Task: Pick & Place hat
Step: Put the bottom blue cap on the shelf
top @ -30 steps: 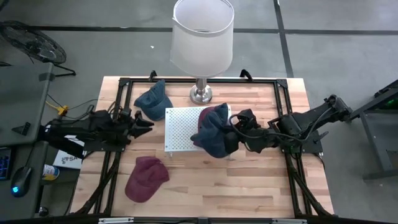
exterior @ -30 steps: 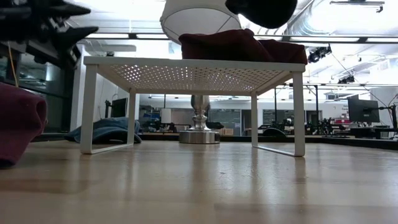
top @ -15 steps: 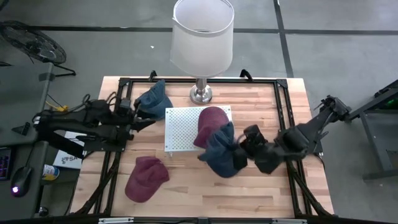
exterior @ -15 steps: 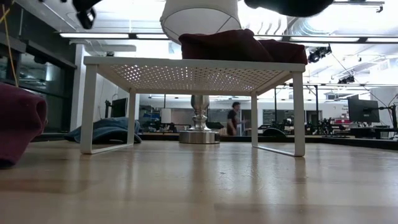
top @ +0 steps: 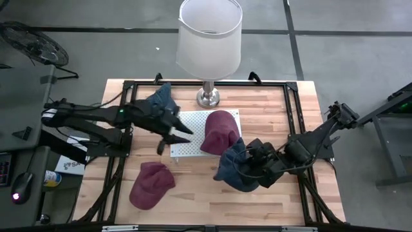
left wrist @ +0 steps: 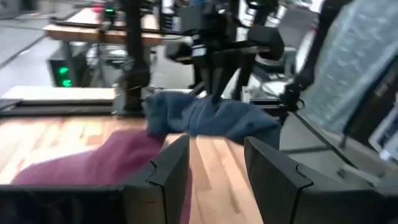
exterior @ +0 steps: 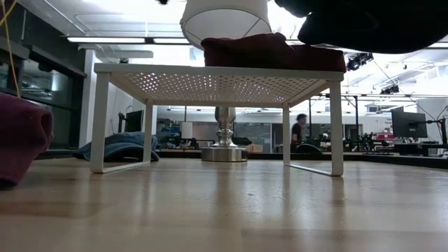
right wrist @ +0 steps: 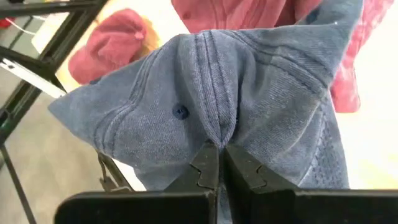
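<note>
One soft blue denim cap (top: 237,169) hangs limp from the right gripper (right wrist: 221,167), whose fingers are pinched tight on a fold of its crown, clear of the white perforated metal shelf (top: 187,132). Light and floppy, it probably grips best by bunched cloth. The left gripper (top: 172,131), part open, holds nothing.

You are looking down on a bench (top: 277,200) where a perforated rack (top: 187,132) is standing near the middle, with a lamp (top: 208,96) sitting just behind it toward the far edge. One cap (top: 219,129) is lying on the rack's right end. Another cap (top: 159,103) is resting by the far left corner, and a third (top: 151,185) is lying near the front left. A fourth cap (top: 235,169) is hanging just right of the rack's front corner.
</note>
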{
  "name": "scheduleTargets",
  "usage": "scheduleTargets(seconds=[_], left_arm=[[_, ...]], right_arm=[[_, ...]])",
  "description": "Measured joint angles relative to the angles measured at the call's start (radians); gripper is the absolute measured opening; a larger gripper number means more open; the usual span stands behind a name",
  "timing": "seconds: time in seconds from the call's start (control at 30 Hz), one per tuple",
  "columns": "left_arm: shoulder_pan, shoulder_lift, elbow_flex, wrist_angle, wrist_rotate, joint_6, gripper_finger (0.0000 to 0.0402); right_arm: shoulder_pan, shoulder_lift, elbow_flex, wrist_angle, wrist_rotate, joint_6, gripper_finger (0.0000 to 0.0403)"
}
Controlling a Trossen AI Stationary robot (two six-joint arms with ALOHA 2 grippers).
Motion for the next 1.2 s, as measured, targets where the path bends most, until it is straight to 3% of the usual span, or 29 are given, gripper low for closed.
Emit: scheduleTargets(seconds=[0.37,0.6,0.87,1.2], left_arm=[[0.0,0.401,0.412,-0.173,0.16,0.186,0.0154],[-0.023,0.574,0.614,-0.312,0.181,0.324,0.0174],[-0.026,0.648,0.698,-0.307,0.099,0.346,0.0255],[-0.028,0.687,0.699,-0.296,0.09,0.371,0.0261]], right_arm=[[-0.002,0.0,0.0,-0.063,-0.042,-0.005,0.0],[-0.002,0.0,0.0,-0.068,-0.048,-0.005,0.0],[-0.003,0.0,0.0,-0.069,-0.048,-0.002,0.0],[-0.005,-0.001,0.0,-0.032,-0.049,-0.005,0.0]])
